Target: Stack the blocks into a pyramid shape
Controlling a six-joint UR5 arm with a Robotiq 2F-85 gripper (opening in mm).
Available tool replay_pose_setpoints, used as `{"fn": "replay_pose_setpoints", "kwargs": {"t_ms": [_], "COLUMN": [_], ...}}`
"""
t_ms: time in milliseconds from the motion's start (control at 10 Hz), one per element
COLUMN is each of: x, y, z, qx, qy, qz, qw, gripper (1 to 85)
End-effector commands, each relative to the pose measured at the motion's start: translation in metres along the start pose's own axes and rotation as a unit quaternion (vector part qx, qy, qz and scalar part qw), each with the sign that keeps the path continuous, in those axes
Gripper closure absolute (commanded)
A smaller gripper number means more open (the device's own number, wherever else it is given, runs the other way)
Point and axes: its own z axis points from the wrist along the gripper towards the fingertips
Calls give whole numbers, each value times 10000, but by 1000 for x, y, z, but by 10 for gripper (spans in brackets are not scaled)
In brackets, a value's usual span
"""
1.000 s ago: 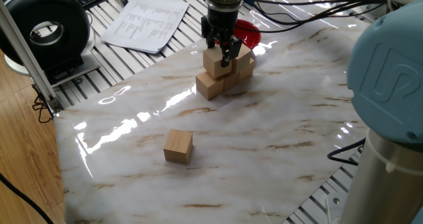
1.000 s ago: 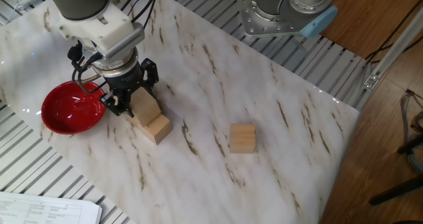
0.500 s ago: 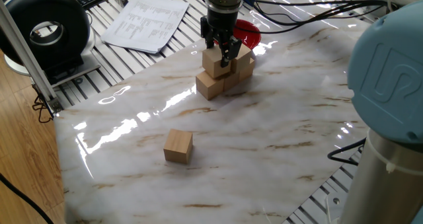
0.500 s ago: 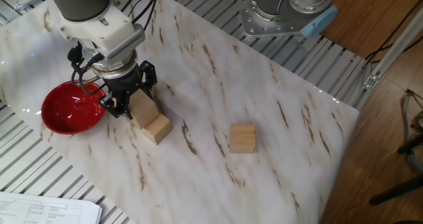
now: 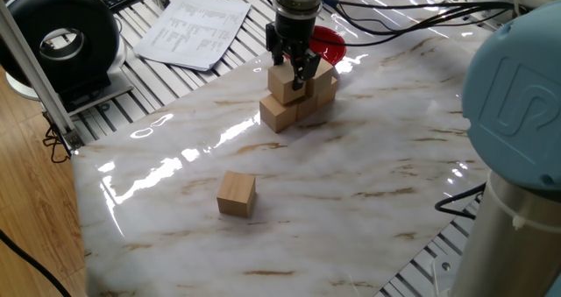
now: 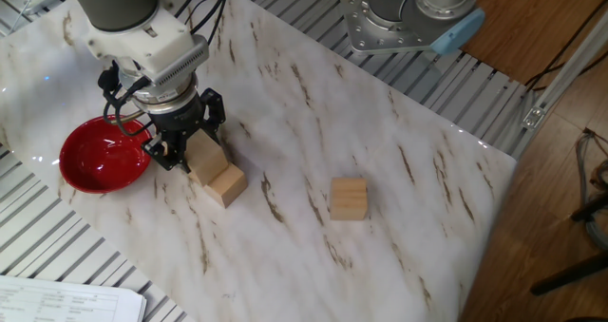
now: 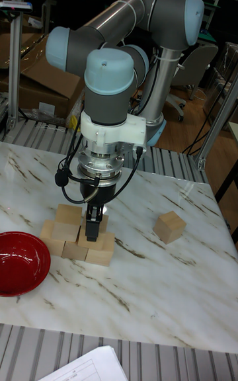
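Marble tabletop (image 5: pixel 368 183) carries a block stack (image 7: pixel 78 235) beside the red bowl (image 6: pixel 103 155). The gripper (image 5: pixel 294 73) grips an upper block (image 5: pixel 286 85). The tall fixed view shows two upper blocks on three. One block (image 6: pixel 348 198) sits well apart.
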Motion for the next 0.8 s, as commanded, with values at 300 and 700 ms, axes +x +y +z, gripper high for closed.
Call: {"fn": "replay_pose_setpoints", "kwargs": {"t_ms": [300,700], "x": [-2,-1], "y": [3,5], "z": [1,0], "qx": [7,-8], "qy": [-99,-113], "qz": [0,-69], "qw": [10000,9999], "gripper": [677,630]}}
